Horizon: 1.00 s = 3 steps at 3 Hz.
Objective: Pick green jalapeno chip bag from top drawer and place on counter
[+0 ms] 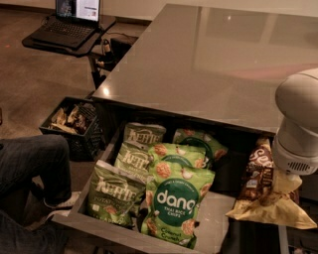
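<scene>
Green Kettle bags [115,192], green-and-white dang bag [178,203], brown bag [258,171], glossy grey counter [208,59], white hand [290,174] over yellow bag [268,211]

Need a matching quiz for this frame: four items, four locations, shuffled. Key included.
Items
1. laptop
2. black crate
3. dang bag
4. yellow bag

Locations
A. right end of the top drawer, under the white arm
B. on the floor, left of the top drawer
C. front middle of the top drawer
D. on the small black table, upper left

Pairs: 1-D, 2-B, 3-C, 4-A.

The gripper is hidden below the white arm, at the drawer's right end.
</scene>
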{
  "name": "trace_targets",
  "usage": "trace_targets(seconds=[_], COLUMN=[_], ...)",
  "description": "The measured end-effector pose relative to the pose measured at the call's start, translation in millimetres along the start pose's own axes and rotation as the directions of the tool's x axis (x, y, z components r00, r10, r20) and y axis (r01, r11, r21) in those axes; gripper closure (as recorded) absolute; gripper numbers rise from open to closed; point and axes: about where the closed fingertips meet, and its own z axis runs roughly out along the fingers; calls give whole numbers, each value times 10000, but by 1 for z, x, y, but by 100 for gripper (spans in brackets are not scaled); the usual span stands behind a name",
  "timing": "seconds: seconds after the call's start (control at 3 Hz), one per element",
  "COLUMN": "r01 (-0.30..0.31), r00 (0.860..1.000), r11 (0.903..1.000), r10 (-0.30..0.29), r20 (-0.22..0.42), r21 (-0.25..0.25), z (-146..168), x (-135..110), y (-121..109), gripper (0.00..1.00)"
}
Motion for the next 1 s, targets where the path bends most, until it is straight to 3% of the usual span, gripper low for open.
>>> trace_targets(seconds=[0.67,1.0], r01=[-199,-803], r00=[9997,9964], r11=[9995,9944], r10=[202,821], r20=[97,231], r21=[-258,-683], z=[-14,-50], x=[13,41], y=[17,74], gripper=[100,100])
